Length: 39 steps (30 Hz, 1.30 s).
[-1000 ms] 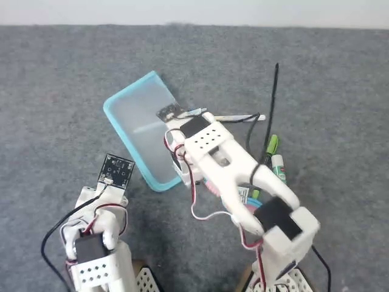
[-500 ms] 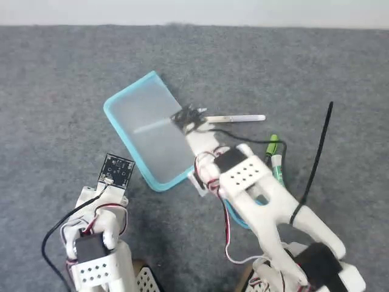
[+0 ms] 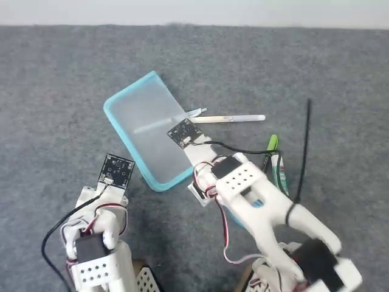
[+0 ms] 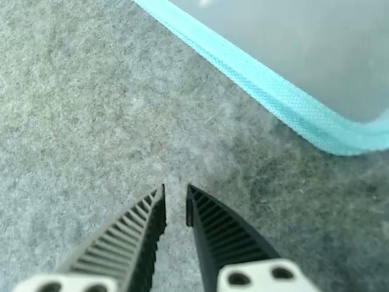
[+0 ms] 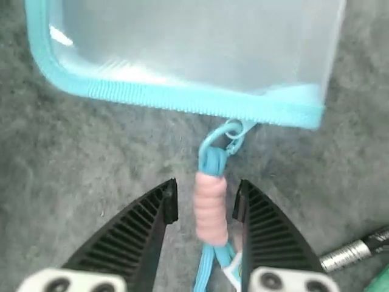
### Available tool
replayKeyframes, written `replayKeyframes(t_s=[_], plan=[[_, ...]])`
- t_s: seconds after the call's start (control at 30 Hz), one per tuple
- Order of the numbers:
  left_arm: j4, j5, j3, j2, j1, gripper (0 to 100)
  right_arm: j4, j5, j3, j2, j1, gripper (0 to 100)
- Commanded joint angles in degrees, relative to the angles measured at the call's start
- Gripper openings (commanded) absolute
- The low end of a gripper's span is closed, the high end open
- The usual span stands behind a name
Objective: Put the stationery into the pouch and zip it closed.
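Grey carpet covers the surface (image 3: 61,67), where the see-through pouch (image 3: 143,118) with its teal edging lies flat near the centre. Your packing looks barely begun: a white pen (image 3: 234,118) lies outside at the pouch's 3 o'clock, one end just beside the edge, and a green marker (image 3: 271,143) sits at 4 o'clock, well apart. A pale streak shows through the pouch wall, but you cannot tell whether it is an item inside. The loose pieces have yet to go in, and the zip must be run shut after that. Your right arm stretches low from 5 o'clock to the pouch's near corner. The right gripper (image 5: 205,185) is released, jaws standing either side of the pink zip pull (image 5: 210,207) without closing on it. Your left arm is folded back at 7 o'clock. The left gripper (image 4: 175,193) is empty, jaws parted by a sliver, over bare carpet near the teal edge.
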Motion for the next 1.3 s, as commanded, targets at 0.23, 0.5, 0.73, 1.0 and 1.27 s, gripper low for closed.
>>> replayKeyframes(t_s=[0.23, 0.5, 0.73, 1.0, 1.27], plan=[[0.00, -0.79, -0.40, -1.14, -0.26, 5, -5.76, 0.97, -4.13, 4.79, 3.56, 6.1], [-11.08, -1.67, -0.48, -1.14, -0.70, 5, -3.03, 0.97, -6.15, 4.70, 12.26, 0.6], [-10.64, 0.44, -5.14, -0.97, -0.35, 9, 5.58, 0.35, -13.71, 2.15, 15.43, 0.6], [-5.27, 0.62, -21.49, 7.03, -0.18, 11, 0.75, 0.88, 0.70, -24.40, 15.16, 0.6], [-8.09, 11.96, -41.19, 39.91, 5.10, 11, 3.21, 2.29, 8.70, -36.70, 15.60, 0.6]])
